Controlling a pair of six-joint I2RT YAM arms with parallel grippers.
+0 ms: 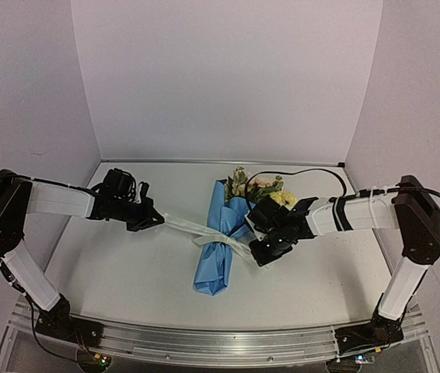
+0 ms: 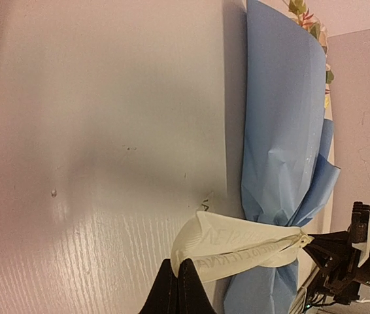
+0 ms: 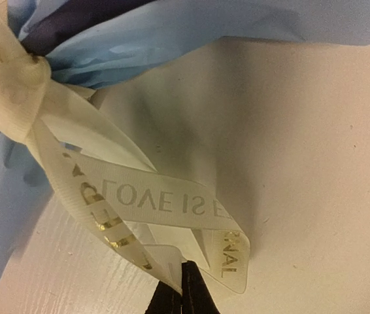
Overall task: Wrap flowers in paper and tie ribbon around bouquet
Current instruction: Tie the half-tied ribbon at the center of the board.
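Observation:
The flowers (image 1: 253, 186) lie on the table rolled in the blue paper (image 1: 218, 249), blooms toward the back wall. The off-white ribbon (image 1: 214, 236) is knotted around the paper's narrow middle. One strand runs left to my left gripper (image 1: 158, 221), which is shut on a folded loop of ribbon (image 2: 237, 245) at its tips (image 2: 177, 265). The paper (image 2: 283, 131) and flowers (image 2: 309, 23) lie beyond it. My right gripper (image 1: 260, 252), right of the bouquet, is shut on a printed ribbon (image 3: 165, 199) loop at its tips (image 3: 182, 268), near the knot (image 3: 8, 98) and paper (image 3: 172, 33).
The white table (image 1: 127, 264) is walled at the back and both sides. A black cable (image 1: 298, 172) on the right arm arches over the flowers. The right arm's wrist (image 2: 352, 261) shows past the bouquet in the left wrist view.

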